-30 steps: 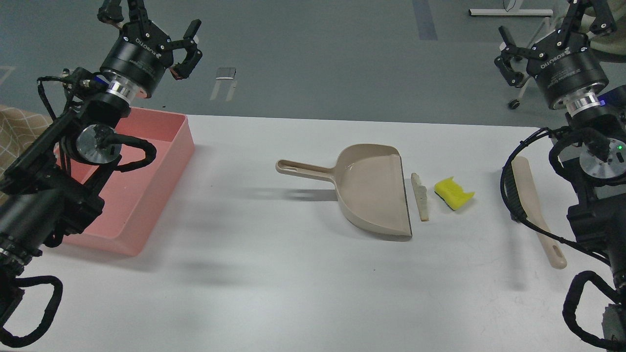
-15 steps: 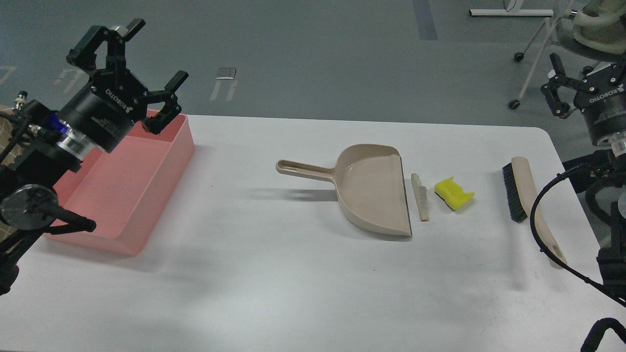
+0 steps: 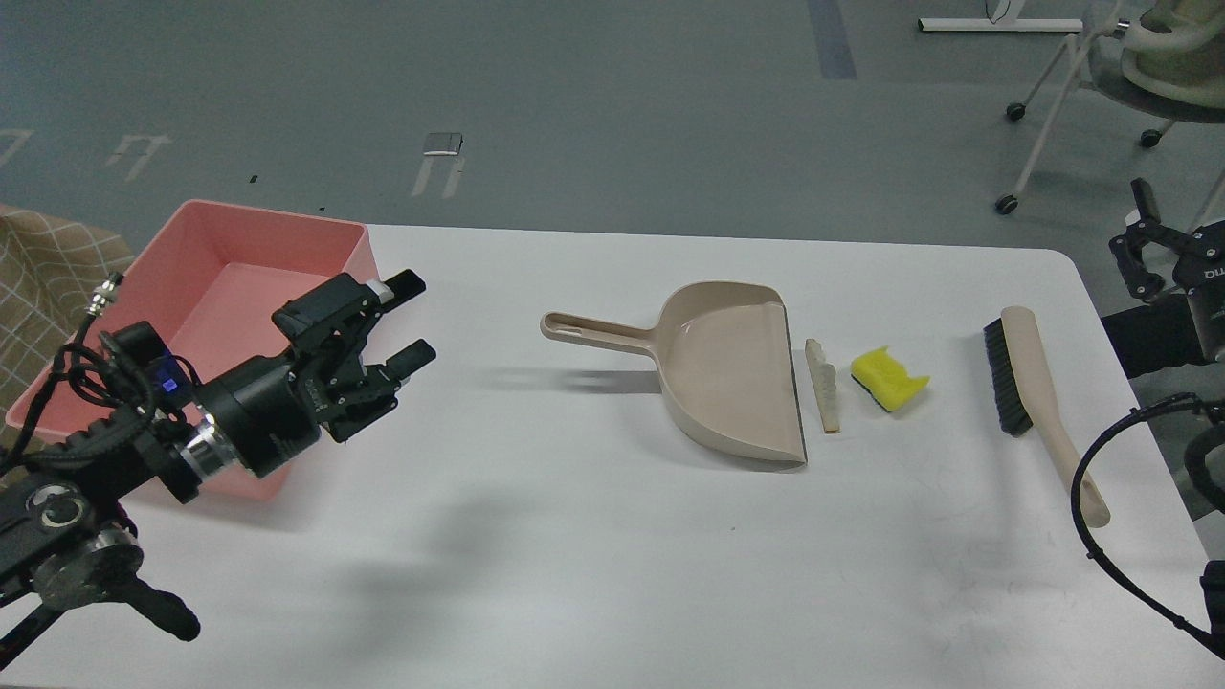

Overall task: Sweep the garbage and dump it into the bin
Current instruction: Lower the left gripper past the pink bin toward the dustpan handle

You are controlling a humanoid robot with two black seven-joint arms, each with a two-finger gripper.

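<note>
Left hand (image 3: 410, 321) released, beside bin (image 3: 234, 251); garbage (image 3: 888, 379) far right of it. Right hand (image 3: 1153, 251) open.

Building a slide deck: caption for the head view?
Open left gripper nears dustpan; garbage, brush and bin wait.

One cam only, head view: sits high at table's (image 3: 574, 574) near edge, looks fwd and down. Mid range; whole tabletop in frame, floor beyond at 12 o'clock. Bin (image 3: 230, 287) at 9, brush (image 3: 1038, 402) at 3, dustpan (image 3: 727, 373) near centre. No 2nd view, so no overlap.
</note>
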